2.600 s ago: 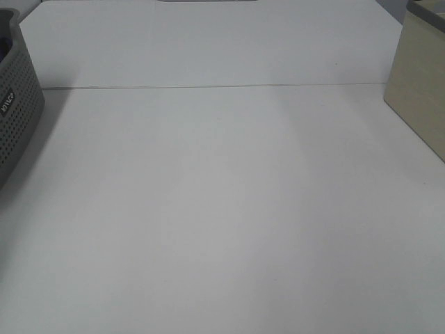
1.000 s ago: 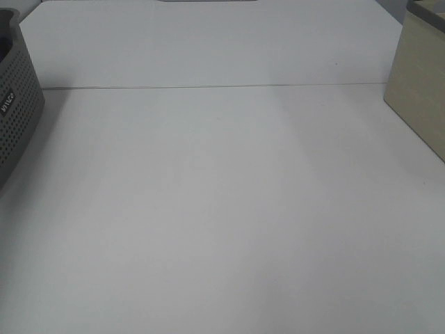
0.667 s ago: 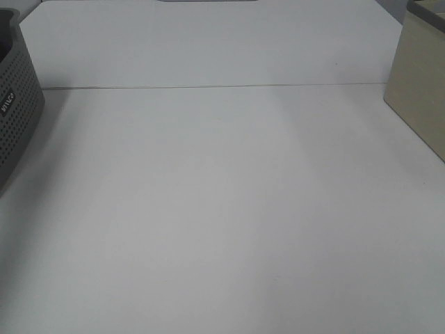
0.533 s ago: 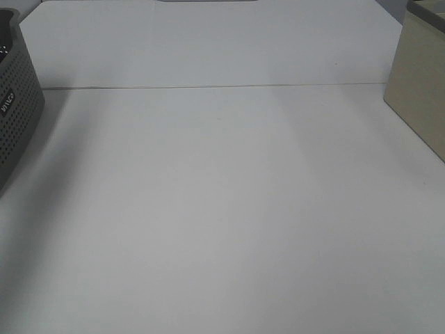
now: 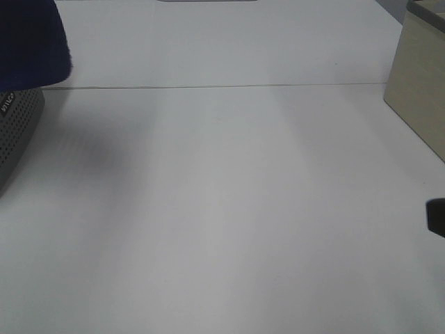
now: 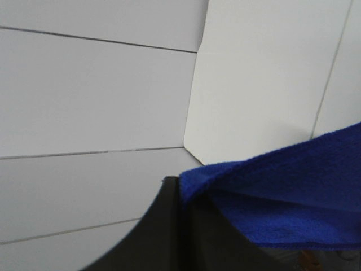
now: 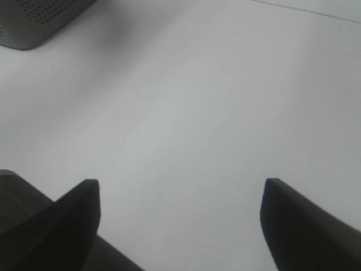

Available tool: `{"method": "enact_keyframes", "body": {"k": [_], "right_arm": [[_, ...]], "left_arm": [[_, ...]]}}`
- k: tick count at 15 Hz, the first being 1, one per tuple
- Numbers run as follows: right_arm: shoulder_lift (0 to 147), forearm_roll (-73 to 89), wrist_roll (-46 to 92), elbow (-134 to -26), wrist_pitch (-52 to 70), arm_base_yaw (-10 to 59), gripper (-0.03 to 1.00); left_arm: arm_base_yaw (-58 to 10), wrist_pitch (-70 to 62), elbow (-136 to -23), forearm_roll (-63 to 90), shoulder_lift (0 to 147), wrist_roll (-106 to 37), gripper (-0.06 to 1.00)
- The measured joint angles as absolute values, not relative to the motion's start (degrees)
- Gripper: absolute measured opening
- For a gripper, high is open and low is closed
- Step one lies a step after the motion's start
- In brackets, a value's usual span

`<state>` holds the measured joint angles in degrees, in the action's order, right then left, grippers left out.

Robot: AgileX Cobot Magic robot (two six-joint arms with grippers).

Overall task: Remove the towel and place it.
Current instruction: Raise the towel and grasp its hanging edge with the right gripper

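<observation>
The deep blue towel [image 5: 31, 42] hangs in the air at the far left of the exterior view, above the grey basket [image 5: 14, 132]; only its lower part shows. In the left wrist view the towel [image 6: 282, 192] is pinched against a dark finger [image 6: 163, 226] of my left gripper [image 6: 186, 195], which is shut on it and held high. The left gripper itself is outside the exterior view. My right gripper [image 7: 180, 195] is open and empty, well above the bare white table [image 7: 186, 101]; a dark tip of it [image 5: 436, 217] shows at the right edge.
The grey perforated basket stands at the table's left edge and also shows in the right wrist view [image 7: 39, 20]. A beige box [image 5: 417, 83] stands at the back right. A seam [image 5: 222, 86] crosses the white table.
The blue towel has risen into view above the basket at the top left, casting a shadow on the table. A tip of the right gripper has entered at the right edge.
</observation>
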<state>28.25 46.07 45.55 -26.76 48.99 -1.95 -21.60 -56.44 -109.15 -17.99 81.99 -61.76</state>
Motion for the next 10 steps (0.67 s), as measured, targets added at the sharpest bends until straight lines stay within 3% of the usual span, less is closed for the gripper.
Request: {"method": "enact_keyframes", "body": {"k": [3, 4, 6, 10], "right_arm": [[39.19, 61.82, 65.72, -26.76, 48.30, -1.95, 0.76], [48.70, 75.86, 83.71, -26.76, 49.05, -1.95, 0.76], [58.61, 88.64, 100.27, -26.76, 52.88, -1.95, 0.76], [74.77, 98.72, 115.34, -31.00, 62.17, -0.74, 0.76]], "left_arm": [[-27.67, -60.39, -109.15, -17.99, 82.05, -65.37, 0.00], [-31.23, -62.91, -109.15, -17.99, 82.05, -66.23, 0.00], [-32.72, -64.69, -109.15, -17.42, 82.05, -66.41, 0.00], [-32.83, -64.52, -109.15, -14.55, 82.51, -68.18, 0.00]]}}
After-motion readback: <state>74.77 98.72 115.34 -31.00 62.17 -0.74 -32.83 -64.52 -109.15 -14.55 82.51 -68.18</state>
